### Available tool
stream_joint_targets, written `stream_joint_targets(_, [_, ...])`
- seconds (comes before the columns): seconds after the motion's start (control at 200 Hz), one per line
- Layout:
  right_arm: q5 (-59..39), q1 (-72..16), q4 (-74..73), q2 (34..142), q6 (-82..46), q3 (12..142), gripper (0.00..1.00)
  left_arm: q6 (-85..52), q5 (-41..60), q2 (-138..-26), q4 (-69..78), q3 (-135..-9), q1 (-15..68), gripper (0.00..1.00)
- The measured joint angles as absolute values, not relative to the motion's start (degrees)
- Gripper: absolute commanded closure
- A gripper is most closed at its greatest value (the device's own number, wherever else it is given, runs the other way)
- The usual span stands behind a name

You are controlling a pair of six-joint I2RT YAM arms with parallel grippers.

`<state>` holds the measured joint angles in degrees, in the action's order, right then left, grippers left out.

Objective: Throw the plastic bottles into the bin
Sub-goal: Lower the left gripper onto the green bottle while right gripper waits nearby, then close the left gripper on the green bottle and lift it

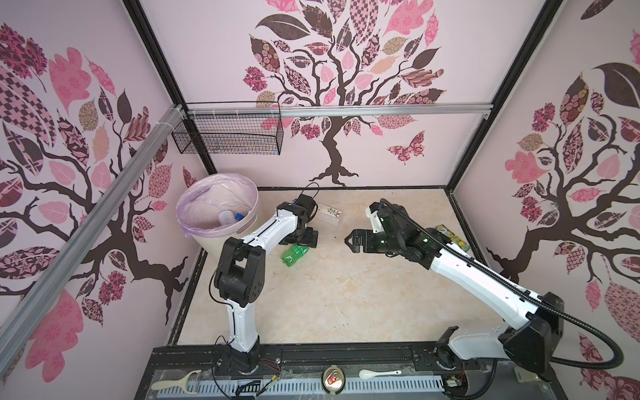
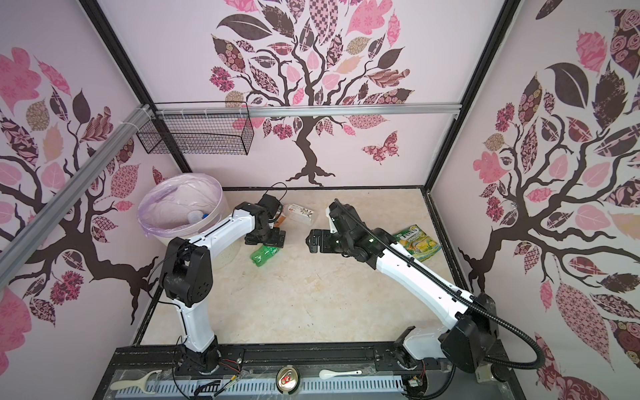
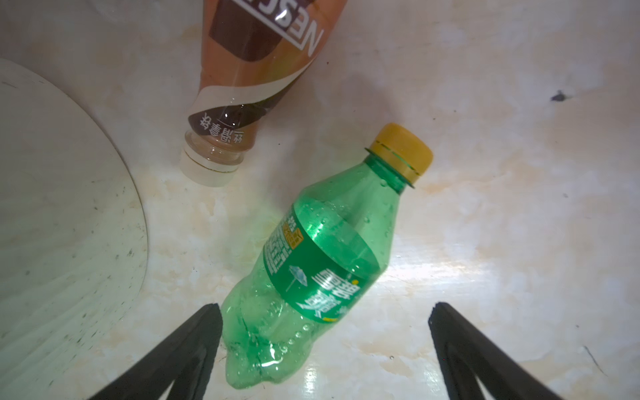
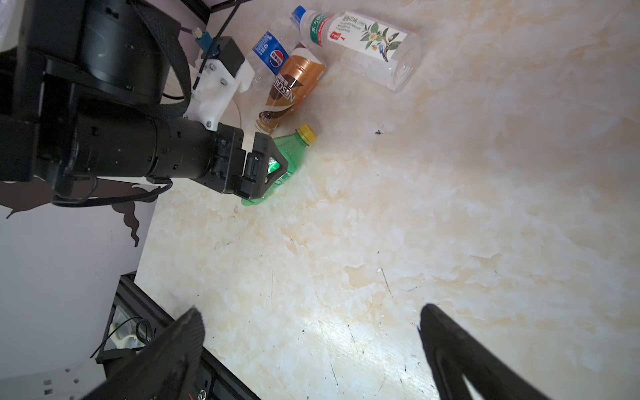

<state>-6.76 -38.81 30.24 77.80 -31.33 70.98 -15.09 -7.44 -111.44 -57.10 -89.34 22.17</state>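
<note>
Risk notes, view by view.

Top views: left gripper [image 1: 306, 242] hangs empty with jaws spread wide, directly above the small green plastic bottle [image 1: 295, 254]. That bottle lies on the cream marbled worktop [image 1: 346, 294] near its left edge, just beside the round cream-white plastic bin [image 1: 207, 244], which stands lilac-lined in the far left corner. One clear blue-capped bottle [image 1: 227, 217] is inside the bin. Right gripper [image 1: 347, 239] is likewise wide open and empty over mid-worktop. Flat green-yellow snack packet [image 2: 417, 244] by the right edge is no target; grabbing it would be an error.

Left wrist: green bottle lies slanted between the fingers [image 3: 194, 339], base just beside one of them. Judgement: an off-centre close could squirt the thin round body sideways toward the bin wall. It could also knock the brown-labelled coffee bottle [image 3: 249, 69] near its cap.

Right wrist: the brown bottle, a clear blue-labelled bottle [image 4: 270, 52] and a clear white-labelled tea bottle [image 4: 367, 45] cluster toward the far edge beyond the left arm. Judgement: both arms reaching there risks collision.
</note>
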Motion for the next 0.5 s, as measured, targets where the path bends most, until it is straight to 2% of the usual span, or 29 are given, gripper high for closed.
stream_joint_targets(0.3, [-8.6,-38.8,29.9,83.3,-29.9,73.8,0.0,-13.6,-5.5,-115.2,-56.8,-89.4,21.0,0.02])
stream_joint_targets(0.5, [-8.8,-38.2,29.3,84.8,-29.3,76.1,0.01,-13.8,-3.8,-117.3,-56.3,-89.3,21.0,0.13])
